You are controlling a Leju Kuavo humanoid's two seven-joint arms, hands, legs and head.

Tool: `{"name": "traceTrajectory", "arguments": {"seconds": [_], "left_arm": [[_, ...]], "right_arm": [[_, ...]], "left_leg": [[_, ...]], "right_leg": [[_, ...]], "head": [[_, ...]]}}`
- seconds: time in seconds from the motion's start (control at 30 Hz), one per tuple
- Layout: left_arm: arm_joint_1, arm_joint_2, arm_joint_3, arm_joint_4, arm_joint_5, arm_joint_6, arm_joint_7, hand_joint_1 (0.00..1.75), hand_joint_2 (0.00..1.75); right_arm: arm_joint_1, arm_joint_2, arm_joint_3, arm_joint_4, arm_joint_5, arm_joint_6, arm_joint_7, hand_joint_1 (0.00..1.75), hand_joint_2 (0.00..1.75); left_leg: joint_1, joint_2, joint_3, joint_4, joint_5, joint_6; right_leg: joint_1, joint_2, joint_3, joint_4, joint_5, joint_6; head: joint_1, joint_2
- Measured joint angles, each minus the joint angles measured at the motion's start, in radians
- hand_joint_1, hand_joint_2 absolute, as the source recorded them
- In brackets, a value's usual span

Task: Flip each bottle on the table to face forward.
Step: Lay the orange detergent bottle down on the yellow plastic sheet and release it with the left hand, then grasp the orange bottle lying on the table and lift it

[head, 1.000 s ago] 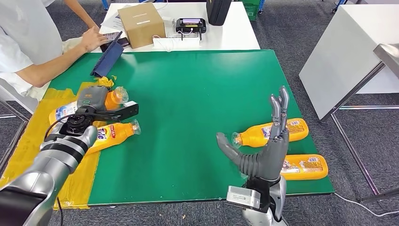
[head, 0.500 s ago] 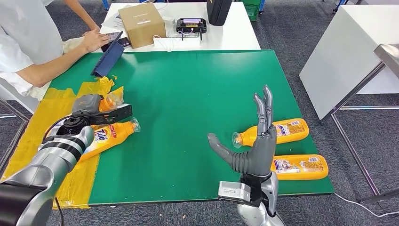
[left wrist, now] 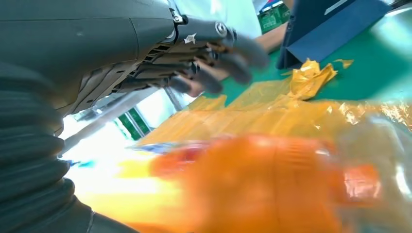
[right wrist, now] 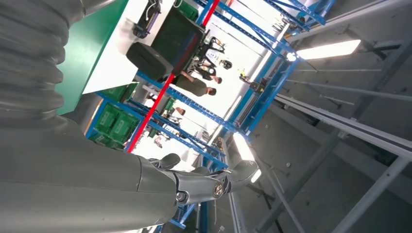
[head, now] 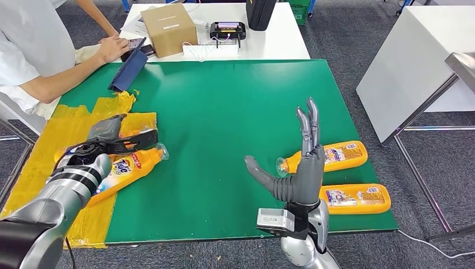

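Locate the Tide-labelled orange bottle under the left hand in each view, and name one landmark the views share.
Head view: Tide bottle lies at lower left, on the yellow tape beside the green mat, cap pointing right.
Left wrist view: blurred orange bottle body close below the left hand.
Right wrist view: not in it.
Shared landmark: blue folder at the mat's far edge.

Both arms are silver metal, smooth and rounded. The right hand (head: 299,174) is dark grey, with a thick thumb, slim jointed fingers and a pale boxy module with a label at its wrist, at 6 o'clock. The left hand (head: 112,137) is grey and black, above a ribbed collar trailing a thin black cable.
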Motion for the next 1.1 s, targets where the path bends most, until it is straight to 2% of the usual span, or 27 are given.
{"name": "traceTrajectory", "arguments": {"seconds": [0.13, 0.27, 0.37, 0.47, 0.57, 0.67, 0.77, 0.87, 0.97, 1.1], "left_arm": [[0.022, -0.013, 0.037, -0.006, 0.095, 0.044, -0.087, 0.0, 1.75], [0.062, -0.031, 0.101, -0.057, 0.268, 0.086, -0.235, 0.0, 1.75], [0.13, -0.047, 0.158, -0.176, 0.467, 0.095, -0.361, 0.0, 1.75], [0.244, -0.06, 0.203, -0.396, 0.708, 0.083, -0.437, 0.0, 1.75], [0.362, -0.064, 0.215, -0.631, 0.901, 0.031, -0.45, 0.0, 1.75], [0.458, -0.064, 0.215, -0.828, 1.0, -0.037, -0.441, 0.0, 1.75], [0.52, -0.064, 0.213, -0.957, 1.027, -0.065, -0.434, 0.0, 1.75], [0.546, -0.065, 0.212, -1.021, 1.039, -0.079, -0.433, 0.0, 1.75], [0.572, -0.065, 0.204, -1.068, 1.075, -0.127, -0.438, 0.0, 1.75], [0.629, -0.073, 0.165, -1.124, 1.118, -0.145, -0.472, 0.0, 1.75]], "right_arm": [[0.002, -0.003, -0.001, 0.006, 0.008, 0.001, 0.0, 0.0, 1.75], [0.012, -0.011, -0.003, 0.008, 0.025, 0.001, 0.007, 0.0, 1.75], [0.02, -0.022, -0.008, 0.009, 0.074, 0.005, 0.041, 0.0, 1.75], [0.02, -0.047, -0.023, 0.016, 0.207, 0.053, 0.135, 0.0, 1.75], [0.002, -0.091, -0.047, 0.041, 0.37, 0.171, 0.263, 0.0, 1.75], [-0.037, -0.15, -0.076, 0.086, 0.435, 0.3, 0.338, 0.0, 1.75], [-0.071, -0.2, -0.107, 0.129, 0.436, 0.343, 0.346, 0.0, 1.75], [-0.088, -0.224, -0.12, 0.152, 0.443, 0.367, 0.353, 0.0, 1.75], [-0.113, -0.264, -0.127, 0.19, 0.437, 0.46, 0.367, 0.0, 1.75], [-0.184, -0.361, -0.143, 0.32, 0.392, 0.564, 0.301, 0.0, 1.75]], "left_leg": [[0.0, 0.0, 0.0, 0.0, 0.0, 0.0], [0.0, 0.0, 0.0, 0.0, 0.0, 0.0], [0.0, 0.0, 0.0, 0.0, 0.0, 0.0], [0.0, 0.002, 0.0, 0.0, -0.001, -0.001], [0.0, 0.002, 0.0, 0.0, -0.002, -0.001], [0.0, 0.001, 0.0, 0.0, -0.001, -0.001], [-0.001, 0.0, -0.001, 0.0, -0.001, -0.001], [0.0, 0.0, 0.0, 0.0, -0.001, -0.001], [0.0, 0.0, 0.0, 0.0, -0.001, -0.001], [-0.002, -0.001, -0.001, 0.0, -0.001, 0.0]], "right_leg": [[0.0, 0.0, 0.0, 0.0, 0.0, 0.0], [0.0, 0.0, 0.0, 0.0, 0.0, 0.0], [0.0, 0.001, 0.0, 0.0, 0.0, 0.0], [0.0, 0.002, -0.001, 0.0, 0.0, 0.0], [0.0, 0.002, -0.001, 0.0, 0.0, 0.0], [0.0, 0.001, -0.001, -0.001, -0.001, 0.0], [0.0, 0.001, 0.0, -0.001, 0.0, 0.0], [0.0, 0.001, 0.0, -0.001, 0.0, 0.0], [0.0, 0.001, 0.0, -0.001, 0.0, 0.001], [-0.001, 0.0, 0.0, -0.001, 0.0, 0.001]], "head": [[0.0, 0.0], [0.0, 0.0], [0.0, 0.0], [0.0, 0.0], [0.0, 0.0], [0.0, 0.0], [0.0, 0.0], [0.0, 0.0], [-0.001, 0.0], [0.0, 0.0]]}}
